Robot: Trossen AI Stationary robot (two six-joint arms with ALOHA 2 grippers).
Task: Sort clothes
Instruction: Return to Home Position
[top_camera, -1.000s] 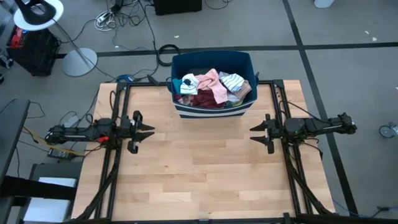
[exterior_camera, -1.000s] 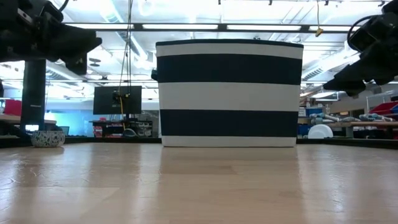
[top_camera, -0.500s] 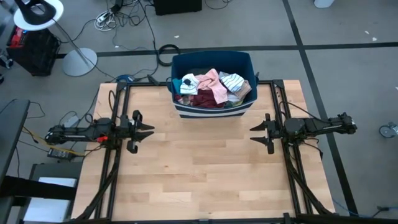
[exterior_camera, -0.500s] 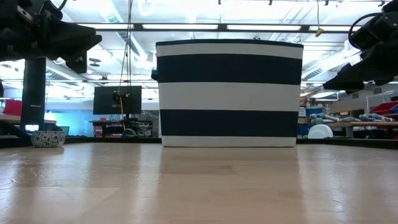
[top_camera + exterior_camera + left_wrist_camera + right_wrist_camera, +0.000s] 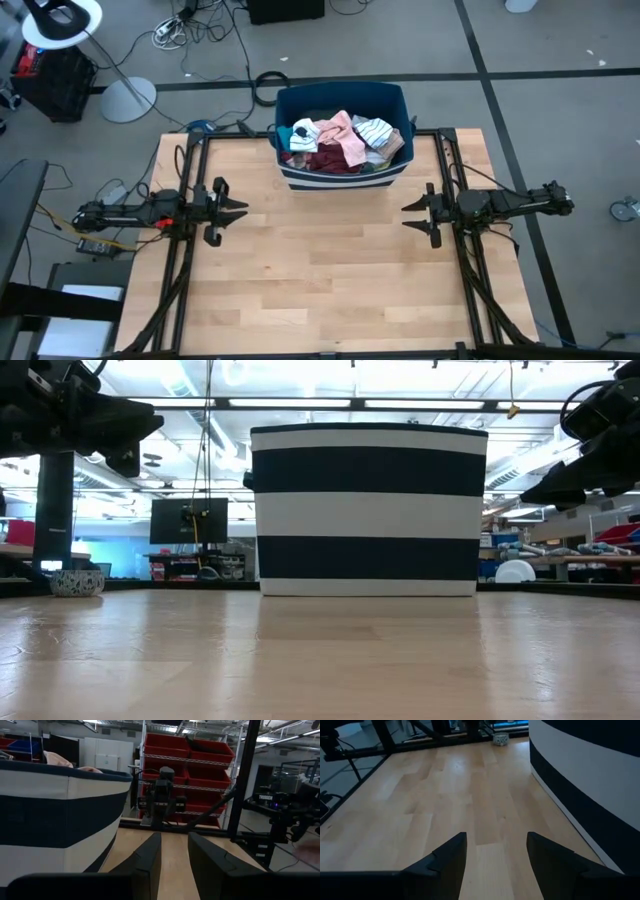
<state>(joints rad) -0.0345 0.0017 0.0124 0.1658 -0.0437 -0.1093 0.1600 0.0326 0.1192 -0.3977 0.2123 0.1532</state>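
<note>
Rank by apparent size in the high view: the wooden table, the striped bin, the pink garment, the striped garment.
1. Wooden table
2. Striped bin
3. Pink garment
4. Striped garment, though it lies partly buried, so only its visible part counts.

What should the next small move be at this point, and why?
Probably just move one arm towards the bin to pick a garment. The clothes lie heaped in the bin, no garment shows on the table, and the left gripper and right gripper hang open and empty at its two sides, so everything seems left to pick.
</note>
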